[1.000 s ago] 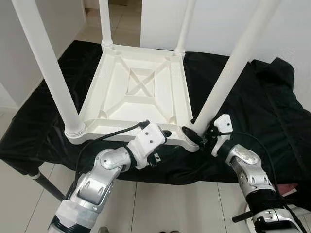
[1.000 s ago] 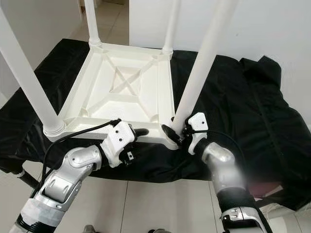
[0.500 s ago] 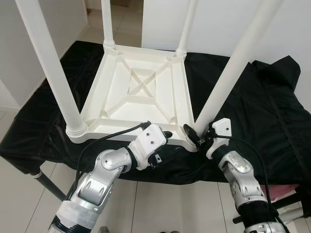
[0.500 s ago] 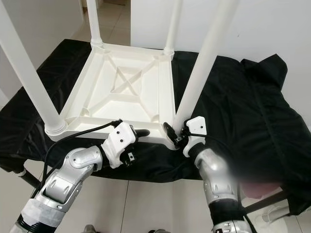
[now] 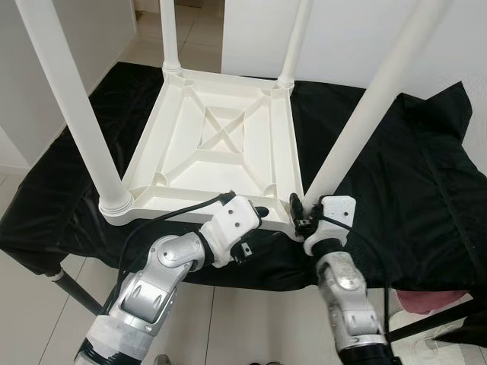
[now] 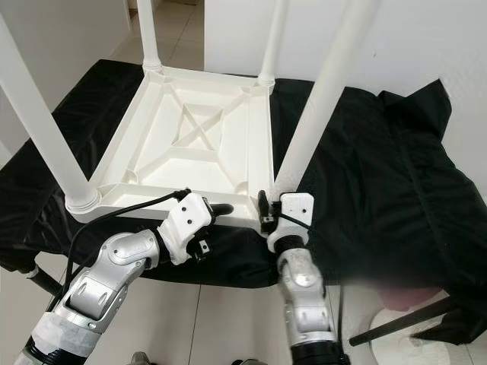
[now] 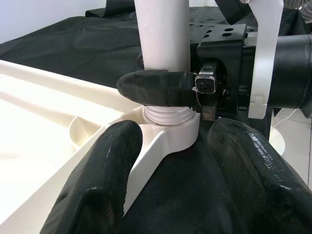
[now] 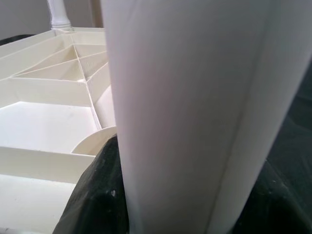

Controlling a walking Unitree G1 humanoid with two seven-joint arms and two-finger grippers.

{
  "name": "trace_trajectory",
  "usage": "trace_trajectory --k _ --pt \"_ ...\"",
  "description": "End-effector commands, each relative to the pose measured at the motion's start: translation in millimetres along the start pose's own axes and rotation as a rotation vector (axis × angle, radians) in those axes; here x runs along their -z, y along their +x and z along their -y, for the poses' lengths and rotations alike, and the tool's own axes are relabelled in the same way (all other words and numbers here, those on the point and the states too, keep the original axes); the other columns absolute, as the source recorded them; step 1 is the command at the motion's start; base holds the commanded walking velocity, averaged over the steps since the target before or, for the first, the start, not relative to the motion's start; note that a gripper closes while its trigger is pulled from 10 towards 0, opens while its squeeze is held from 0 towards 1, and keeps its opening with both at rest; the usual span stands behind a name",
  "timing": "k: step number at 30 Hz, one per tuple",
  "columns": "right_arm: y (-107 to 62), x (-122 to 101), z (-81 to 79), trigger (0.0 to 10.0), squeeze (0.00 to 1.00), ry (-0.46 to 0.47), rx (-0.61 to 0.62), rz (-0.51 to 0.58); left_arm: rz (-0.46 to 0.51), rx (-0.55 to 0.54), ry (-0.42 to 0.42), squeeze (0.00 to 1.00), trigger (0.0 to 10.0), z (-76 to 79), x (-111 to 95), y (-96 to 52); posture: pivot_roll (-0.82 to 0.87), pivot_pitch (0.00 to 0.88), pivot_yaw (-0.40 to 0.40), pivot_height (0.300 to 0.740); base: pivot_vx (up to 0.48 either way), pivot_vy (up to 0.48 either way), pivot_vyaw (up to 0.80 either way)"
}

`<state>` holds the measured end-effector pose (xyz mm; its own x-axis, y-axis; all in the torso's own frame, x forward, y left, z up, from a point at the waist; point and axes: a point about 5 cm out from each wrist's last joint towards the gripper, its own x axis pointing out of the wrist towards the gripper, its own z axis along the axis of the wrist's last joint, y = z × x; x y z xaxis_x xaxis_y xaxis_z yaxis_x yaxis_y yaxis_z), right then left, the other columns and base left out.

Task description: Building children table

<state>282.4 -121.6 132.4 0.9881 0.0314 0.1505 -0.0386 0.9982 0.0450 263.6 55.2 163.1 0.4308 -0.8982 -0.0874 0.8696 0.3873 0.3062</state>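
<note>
A white children's table (image 5: 221, 137) lies upside down on a black cloth, its four legs pointing up. My right gripper (image 5: 303, 217) is shut on the base of the near-right leg (image 5: 358, 129); one of its black fingers (image 7: 156, 87) wraps the leg just above the threaded collar. That leg (image 8: 195, 112) stands between the fingers in the right wrist view. My left gripper (image 5: 255, 220) is at the table's near edge beside the same corner. It is open, with nothing between its fingers.
The black cloth (image 5: 396, 175) covers a low stand and hangs over its front edge. Tiled floor lies below my arms. A black stand leg (image 5: 76, 293) slants at lower left, and something pink (image 5: 426, 300) lies at lower right. White walls close in behind.
My right forearm has swung left, from lower right to almost straight below the leg, with the wrist turning around the leg's base. The left arm has stayed put.
</note>
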Motion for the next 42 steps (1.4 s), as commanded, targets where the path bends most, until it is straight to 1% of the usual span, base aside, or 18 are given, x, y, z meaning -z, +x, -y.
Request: trace_trajectory --k 1,2,3,5,9,12,13,16,20,21,24,25,28,31,33,35,39,42 --pt "-3.2 6.6 -3.9 10.0 0.00 0.006 0.034 -0.044 -0.003 -0.017 0.005 0.00 10.0 0.3 0.2 1.2 0.02 0.052 -0.070 0.740 0.000 0.000 0.00" --pt "-3.2 6.6 -3.9 10.0 0.00 0.006 0.034 -0.044 -0.003 -0.017 0.005 0.00 10.0 0.3 0.2 1.2 0.02 0.052 -0.070 0.740 0.000 0.000 0.00" --pt "-1.9 4.0 -10.1 10.0 0.00 0.019 0.035 -0.035 0.000 -0.014 0.002 0.00 10.0 1.1 -0.2 2.2 0.01 0.054 -0.066 0.740 0.000 0.000 0.00" --pt "-2.2 2.8 -11.3 10.0 0.00 0.016 0.028 -0.032 0.000 -0.012 0.002 0.00 10.0 1.6 -0.2 2.4 0.01 0.054 -0.066 0.740 0.000 0.000 0.00" --pt "-2.7 1.4 -7.9 10.0 0.00 -0.003 0.014 -0.029 0.000 -0.009 0.004 0.00 10.0 1.8 -0.1 2.4 0.01 0.054 -0.070 0.740 0.000 0.000 0.00" --pt "-2.9 -0.7 -6.8 10.0 0.00 0.009 0.002 -0.017 -0.001 -0.011 0.003 0.00 10.0 1.5 0.1 2.2 0.01 0.054 -0.071 0.740 0.000 0.000 0.00" --pt "-3.6 -3.1 -6.5 10.0 1.00 0.024 -0.015 -0.005 0.000 -0.013 0.001 0.00 10.0 1.7 0.0 2.1 0.01 0.056 -0.074 0.740 0.000 0.000 0.00" --pt "-5.5 -6.8 -6.2 10.0 1.00 0.038 -0.043 0.012 0.001 -0.014 0.000 0.00 10.0 2.6 0.2 2.1 0.01 0.056 -0.078 0.740 0.000 0.000 0.00" --pt "-10.2 -8.0 -0.8 10.0 1.00 0.006 -0.099 0.011 -0.003 -0.017 -0.004 0.00 10.0 4.2 1.9 2.2 0.01 0.055 -0.084 0.740 0.000 0.000 0.00" --pt "-11.5 -6.8 3.6 10.0 0.00 -0.008 -0.120 0.004 -0.002 -0.017 -0.004 0.00 10.0 4.2 1.8 2.2 0.01 0.052 -0.085 0.740 0.000 0.000 0.00" --pt "-12.2 -6.1 6.7 10.0 0.00 -0.017 -0.133 0.000 -0.002 -0.017 -0.003 0.00 10.0 4.2 1.7 2.2 0.01 0.052 -0.085 0.740 0.000 0.000 0.00" --pt "-13.7 -4.3 13.4 10.0 0.00 -0.048 -0.159 0.000 0.000 -0.019 -0.005 0.00 10.0 3.8 1.7 2.5 0.01 0.049 -0.088 0.740 0.000 0.000 0.00" --pt "-13.2 0.7 23.9 10.0 0.00 -0.053 -0.246 -0.022 0.004 -0.023 -0.005 0.00 10.0 2.5 1.1 3.3 0.01 0.043 -0.090 0.740 0.000 0.000 0.00" --pt "-13.0 1.3 26.0 10.0 0.00 -0.054 -0.268 -0.024 0.004 -0.024 -0.005 0.00 10.0 2.3 1.0 3.5 0.01 0.043 -0.090 0.740 0.000 0.000 0.00" --pt "-12.2 0.9 29.6 10.0 0.00 -0.078 -0.322 -0.020 0.006 -0.024 -0.005 0.00 10.0 2.2 0.9 4.0 0.01 0.041 -0.088 0.740 0.000 0.000 0.00" --pt "-11.3 0.4 31.8 10.0 0.00 -0.094 -0.342 -0.016 0.006 -0.024 -0.004 0.00 10.0 2.0 0.9 4.3 0.01 0.041 -0.088 0.740 0.000 0.000 0.00" --pt "6.2 -2.5 47.4 10.0 0.00 -0.132 -0.451 -0.034 0.008 -0.019 0.001 0.00 10.0 1.0 -0.2 5.5 0.01 0.035 -0.083 0.740 0.000 0.000 0.00" --pt "8.3 -3.2 48.5 10.0 0.00 -0.134 -0.465 -0.033 0.009 -0.018 0.002 0.00 10.0 1.0 -0.4 5.5 0.01 0.035 -0.083 0.740 0.000 0.000 0.00"
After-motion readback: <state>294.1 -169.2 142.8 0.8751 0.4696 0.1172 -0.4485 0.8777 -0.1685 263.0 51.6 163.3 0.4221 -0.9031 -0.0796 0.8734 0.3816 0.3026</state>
